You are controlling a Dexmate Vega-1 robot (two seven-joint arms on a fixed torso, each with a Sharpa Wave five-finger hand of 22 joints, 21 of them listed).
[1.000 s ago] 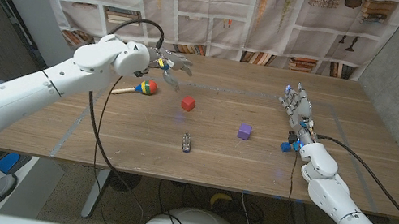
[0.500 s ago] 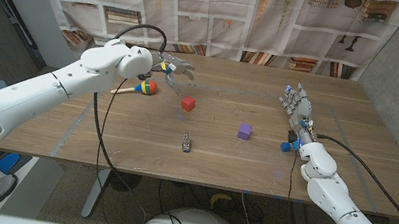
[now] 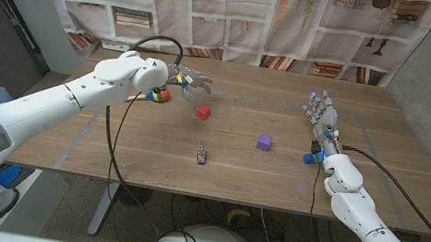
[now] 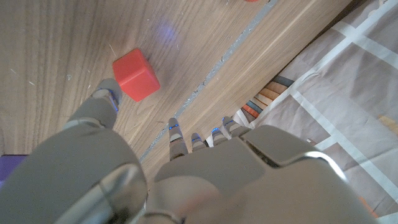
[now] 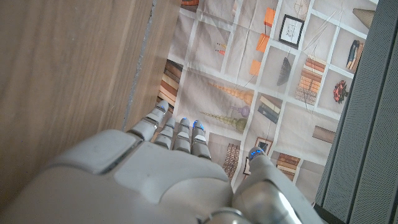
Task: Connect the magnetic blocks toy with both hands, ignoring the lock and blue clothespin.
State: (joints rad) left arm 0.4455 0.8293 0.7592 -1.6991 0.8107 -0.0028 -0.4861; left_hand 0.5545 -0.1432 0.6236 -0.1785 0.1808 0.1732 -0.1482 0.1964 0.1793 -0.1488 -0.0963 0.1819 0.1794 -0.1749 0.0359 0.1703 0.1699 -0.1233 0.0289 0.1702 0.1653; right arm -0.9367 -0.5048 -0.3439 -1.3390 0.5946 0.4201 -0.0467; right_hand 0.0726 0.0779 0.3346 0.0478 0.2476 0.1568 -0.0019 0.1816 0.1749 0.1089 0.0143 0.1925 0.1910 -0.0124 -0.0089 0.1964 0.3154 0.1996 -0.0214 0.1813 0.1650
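Moved in closer since a second ago: left hand [image 3: 189, 81] now hanging just behind and beside the red block [image 3: 204, 112], fingers spread, gripping nothing. Same red cube sitting right off one fingertip in the left wrist view [image 4: 135, 75], close but can't tell if touching.

Nearest the robot: small metal lock [image 3: 203, 153], shiny, lying on the wooden table [image 3: 147, 158], well clear of both hands. Smooth planked grain on that tabletop, with a pale tape line running across.

Next out: purple block [image 3: 264, 141], matte cube, sharp edges, roughly midway between the hands and well apart from the red one. Blue clothespin [image 3: 308, 158] tucked just beside the right wrist.

Right hand [image 3: 321, 115] standing on its edge at the table's right side, fingers straight and loosely apart, holding nothing, well away from both blocks. Hasn't budged.

Further back: wooden-handled maraca [image 3: 147, 96] with a red, yellow and blue head, partly hidden behind the left forearm.

Farthest: fabric backdrop [image 3: 261, 13] printed with bookshelves and framed pictures. No readable writing or labels anywhere.
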